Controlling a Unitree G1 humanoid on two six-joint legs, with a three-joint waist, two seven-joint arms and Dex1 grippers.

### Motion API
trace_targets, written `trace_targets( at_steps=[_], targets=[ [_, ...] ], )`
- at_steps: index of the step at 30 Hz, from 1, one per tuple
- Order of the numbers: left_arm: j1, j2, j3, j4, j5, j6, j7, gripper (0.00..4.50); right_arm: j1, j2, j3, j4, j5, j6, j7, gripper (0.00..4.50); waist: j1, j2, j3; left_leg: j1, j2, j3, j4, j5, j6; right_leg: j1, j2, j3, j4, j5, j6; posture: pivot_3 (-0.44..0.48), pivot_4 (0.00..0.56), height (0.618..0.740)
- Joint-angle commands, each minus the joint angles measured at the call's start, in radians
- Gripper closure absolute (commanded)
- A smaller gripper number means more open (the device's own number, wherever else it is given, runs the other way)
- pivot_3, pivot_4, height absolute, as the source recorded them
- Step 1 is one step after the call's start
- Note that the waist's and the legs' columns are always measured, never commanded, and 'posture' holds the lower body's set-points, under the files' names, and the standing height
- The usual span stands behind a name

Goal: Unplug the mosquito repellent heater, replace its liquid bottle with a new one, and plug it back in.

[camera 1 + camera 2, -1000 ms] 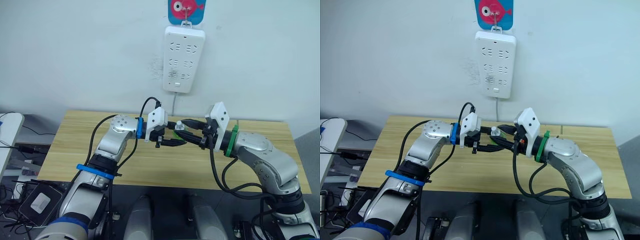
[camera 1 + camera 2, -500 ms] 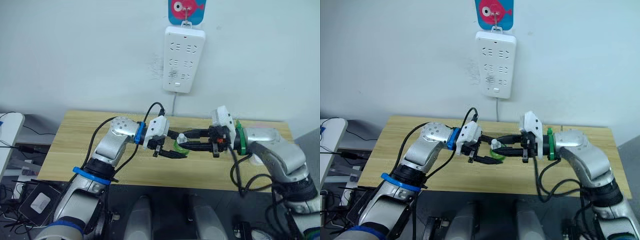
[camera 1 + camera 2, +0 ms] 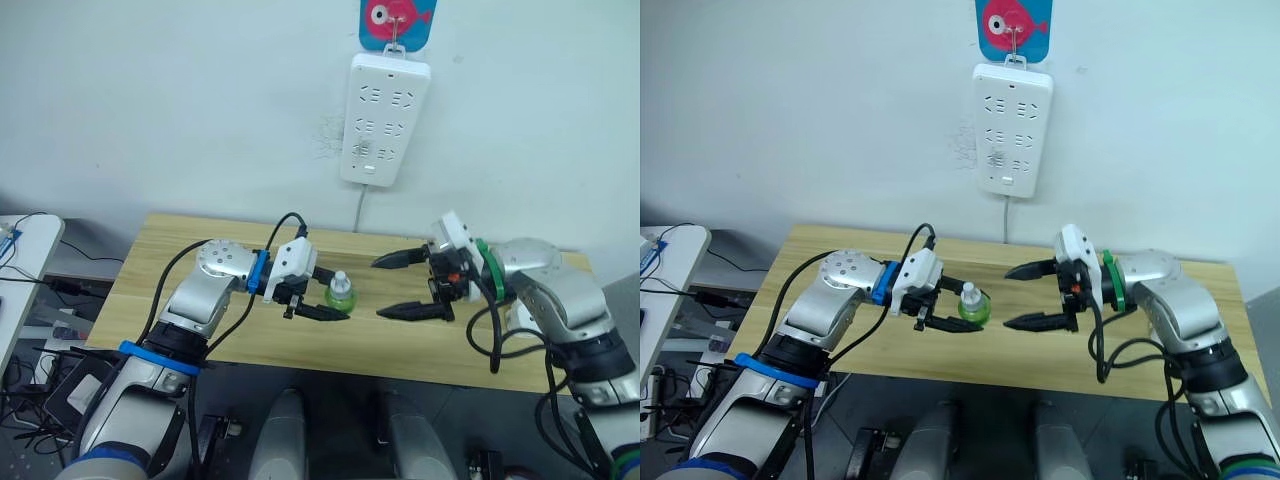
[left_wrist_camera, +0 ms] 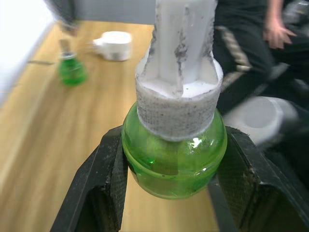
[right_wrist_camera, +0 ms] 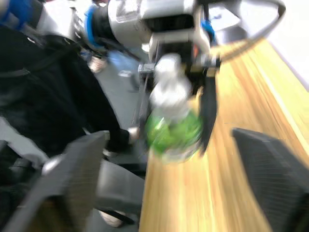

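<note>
My left gripper [image 3: 338, 295] is shut on a green liquid bottle [image 3: 341, 294] with a white neck, holding it upright well above the wooden table [image 3: 200, 240]. In the left wrist view both black fingers [image 4: 104, 179] press the bottle's round belly [image 4: 174, 157]. My right gripper [image 3: 380, 289] stands wide open a little to the bottle's right, apart from it, with nothing between its fingers [image 5: 72, 174]. The left wrist view shows a second green bottle [image 4: 72, 70] and the white mosquito repellent heater [image 4: 114, 45] lying further along the table.
A long white power strip [image 3: 386, 120] hangs on the wall above the table's back edge under a blue fish hook [image 3: 397, 18], its cord running down behind the table. Cables lie on the floor at the left.
My right gripper let go of the bottle's top, opened wide and drew back to the right. The left gripper kept the bottle and moved it a little to the left. The camera shifted too.
</note>
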Motion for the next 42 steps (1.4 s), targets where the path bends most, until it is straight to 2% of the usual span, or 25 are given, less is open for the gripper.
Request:
trace_targets(
  at_steps=[1,4,8,15,18,26,28,31,33,35,37,42],
  targets=[
    [-0.019,-0.021,0.045,0.011,-0.004,0.004,0.071,2.25,0.048,0.055,-0.043,-0.163,-0.022,0.042,-0.207,0.04,-0.002,0.0,0.0,0.0,0.0,0.0,0.0,0.0,0.0,0.0,0.001,0.0,0.0,0.0,0.0,0.036,0.231,0.74],
    [-0.026,-0.033,0.055,0.025,-0.002,0.012,0.104,2.25,0.069,0.141,-0.036,-0.253,-0.032,0.105,-0.373,0.04,-0.011,0.0,-0.001,0.0,0.0,0.0,-0.001,0.002,-0.003,-0.001,0.002,0.0,0.002,0.0,0.0,0.025,0.232,0.74],
    [-0.036,-0.044,0.043,0.028,-0.001,0.013,0.109,2.25,0.05,0.251,0.004,-0.269,-0.079,0.143,-0.537,0.04,-0.013,0.0,-0.003,0.001,0.0,-0.001,-0.001,0.003,-0.005,-0.002,0.004,-0.001,0.003,0.0,0.0,0.015,0.229,0.74],
    [-0.061,-0.053,0.033,0.04,0.002,0.016,0.095,2.25,0.038,0.29,0.032,-0.253,-0.111,0.146,-0.595,0.04,-0.015,-0.001,-0.003,0.0,0.0,-0.001,-0.001,0.002,-0.004,-0.001,0.002,0.0,0.003,0.0,0.0,0.01,0.227,0.74],
    [-0.063,-0.056,0.031,0.039,0.002,0.016,0.091,2.25,0.032,0.294,0.03,-0.239,-0.103,0.141,-0.59,0.66,-0.018,-0.001,-0.005,0.0,0.0,-0.001,-0.001,0.002,-0.004,-0.001,0.003,0.0,0.004,0.0,0.0,0.011,0.227,0.74],
    [-0.044,-0.056,0.029,0.026,0.005,0.015,0.092,2.25,0.028,0.299,0.031,-0.238,-0.077,0.135,-0.558,3.48,-0.026,-0.001,-0.005,0.001,0.0,-0.001,-0.001,0.002,-0.003,-0.002,0.003,0.0,0.005,0.0,0.0,0.022,0.226,0.74],
    [-0.036,-0.054,0.029,0.014,0.003,0.019,0.091,2.25,0.029,0.294,0.034,-0.239,-0.078,0.132,-0.548,3.47,-0.026,-0.001,-0.005,0.001,0.0,-0.001,-0.001,0.002,-0.003,-0.002,0.003,0.0,0.005,0.0,0.0,0.026,0.226,0.74],
    [-0.01,-0.044,0.02,-0.031,-0.009,0.034,0.072,2.25,0.018,0.269,0.039,-0.228,-0.053,0.101,-0.467,3.47,-0.026,-0.001,-0.005,0.001,0.0,-0.001,-0.001,0.002,-0.003,-0.002,0.003,0.0,0.005,0.0,0.0,0.033,0.228,0.74],
    [0.007,-0.032,0.005,-0.067,-0.017,0.037,0.039,2.25,-0.013,0.221,0.04,-0.183,-0.008,0.056,-0.302,3.47,-0.026,-0.001,-0.005,0.001,0.0,-0.001,-0.001,0.002,-0.003,-0.001,0.003,0.0,0.005,0.0,0.0,0.032,0.228,0.74],
    [0.04,-0.008,-0.015,-0.121,-0.032,0.043,-0.014,2.25,-0.073,0.15,0.061,-0.082,0.018,-0.016,-0.067,3.47,-0.026,-0.001,-0.005,0.001,0.0,-0.001,-0.001,0.002,-0.003,-0.001,0.003,0.0,0.005,0.0,0.0,0.04,0.225,0.74],
    [0.069,0.014,-0.03,-0.166,-0.042,0.047,-0.053,2.25,-0.136,0.127,0.08,0.026,0.022,-0.065,0.07,3.47,-0.027,-0.001,-0.005,0.001,0.0,0.0,0.0,0.002,-0.003,-0.001,0.003,0.0,0.005,0.0,0.0,0.05,0.221,0.74],
    [0.1,0.042,-0.043,-0.216,-0.054,0.053,-0.078,2.25,-0.252,0.15,0.1,0.235,-0.016,-0.158,0.209,3.47,-0.027,-0.001,-0.006,0.002,0.0,-0.001,-0.001,0.002,-0.003,-0.001,0.005,-0.001,0.006,0.0,0.0,0.059,0.221,0.74]
  ],
)
